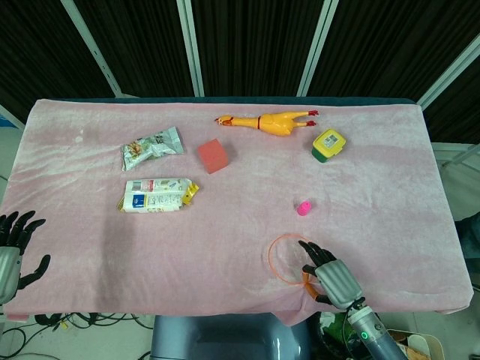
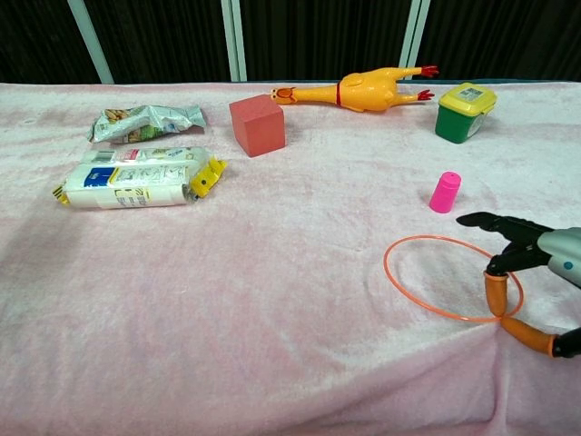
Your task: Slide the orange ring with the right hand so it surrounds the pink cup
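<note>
A table covered in a pink cloth point(image 1: 225, 232) is seen from above and from chest height. Near the front edge, toward the right, is the orange ring point(image 2: 427, 268), a thin hoop held by the right hand. The robot's right hand point(image 1: 330, 271) reaches in from the front right corner, its dark fingers point(image 2: 495, 222) stretched forward and slightly apart, while its thumb and index finger grip the ring. Their two orange tips pinch the ring's right rim between them. The pink cup point(image 2: 445, 192), small and upright, stands just beyond the ring and a little to its right, outside the hoop and not touching it. At the far left front corner, in the overhead view only, the left hand point(image 1: 13, 251) hangs at the table's edge with its fingers spread, holding nothing. Farther back on the cloth are a green tub with a yellow lid point(image 2: 466, 111) at the right, a yellow rubber chicken point(image 2: 363, 91) lying on its side along the back, a red cube point(image 2: 257, 124), a crumpled snack bag point(image 2: 145, 121), and, in front of that bag, a white wrapped packet point(image 2: 136, 177).
</note>
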